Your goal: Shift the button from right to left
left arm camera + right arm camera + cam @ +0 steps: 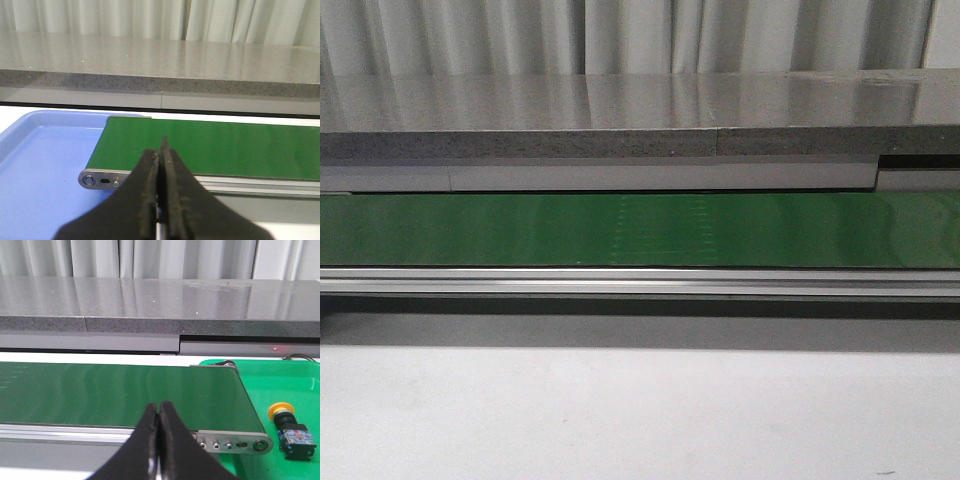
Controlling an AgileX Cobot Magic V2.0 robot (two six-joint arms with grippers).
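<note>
A: Button (288,426) is lying on its side in the green tray (280,377), just past the right end of the green belt (120,392), yellow cap pointing toward the back. It is only showing in the right wrist view; the front view is giving me bare belt (640,228) and nothing else.

B: Pincers?

A: Right pincer (158,412) is sitting closed with nothing in it, hanging in front of the belt and off to one side of the button. Left pincer (161,160) is likewise closed and empty, waiting at the left end, where the belt (210,150) is running out over the blue tray (45,150). Nothing is being held yet, so I'm judging the task as not started.

B: Risks?

A: Mainly the grasp. The button is lying tipped over, so the round cap is likely rolling or skidding if the fingers are closing on it off-centre. Going for the black square body looks safer. The belt's end bracket (235,444) is sitting just beside it, so a shallow approach is risking a clip on the metal. Also, the jaws need opening before descending, otherwise they're just shoving it across the tray.

B: And downstream?

A: Dropping it near the belt edge is risking it falling off before reaching the blue tray.
</note>
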